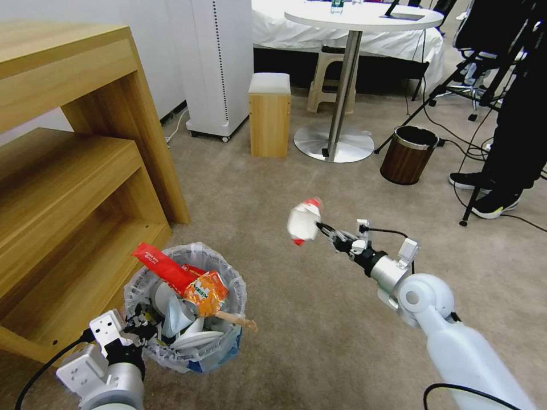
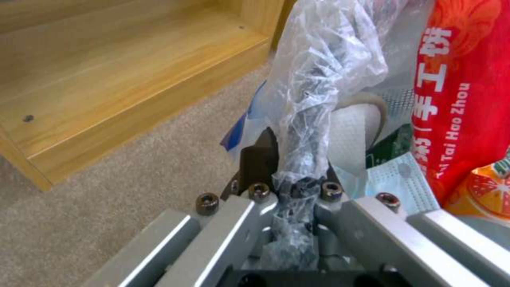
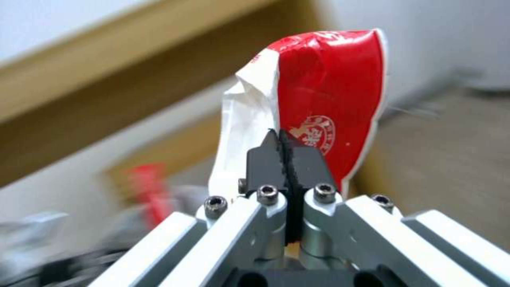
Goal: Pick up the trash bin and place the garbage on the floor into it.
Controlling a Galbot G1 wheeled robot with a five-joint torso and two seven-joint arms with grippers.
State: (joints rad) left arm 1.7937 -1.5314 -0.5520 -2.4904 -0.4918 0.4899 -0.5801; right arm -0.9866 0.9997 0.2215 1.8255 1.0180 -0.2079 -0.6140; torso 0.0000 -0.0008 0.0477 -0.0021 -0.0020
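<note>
The trash bin (image 1: pixel 188 319) was seen at the lower left of the head view, beside the wooden shelf unit (image 1: pixel 74 188) and over the beige carpet (image 1: pixel 296 330); whether it was lifted or standing could not be told. Its crinkly plastic liner (image 2: pixel 324 63) overhung the rim. The rim was pinched by the left gripper (image 1: pixel 139 329), whose fingers were closed tightly on the bin's edge and the bunched liner, as shown in the left wrist view (image 2: pixel 295 181).

The bin was filled nearly to the top. A red packet (image 1: pixel 162 263) and an orange packet (image 1: pixel 205 291) were piled highest, white slippers (image 1: pixel 182 324) lay beneath them, and a wooden stick (image 1: pixel 236 320) jutted out over the rim on the side toward the right arm. A pale blue face mask (image 2: pixel 388 179) was seen inside in the left wrist view.

The right gripper (image 1: pixel 323 229) was held out above the carpet, to the right of the bin and well apart from it. Its fingers were shut together on a crumpled red and white wrapper (image 1: pixel 303 221), which was held clear of the floor. In the right wrist view the black fingertips (image 3: pixel 265 159) were seen pressed against each other, with the wrapper (image 3: pixel 318 107) standing up beyond them.

Farther off, a brown bin with a metal rim (image 1: pixel 408 154) stood near a round white table (image 1: pixel 364 17) and a small wooden stool (image 1: pixel 269 114).
</note>
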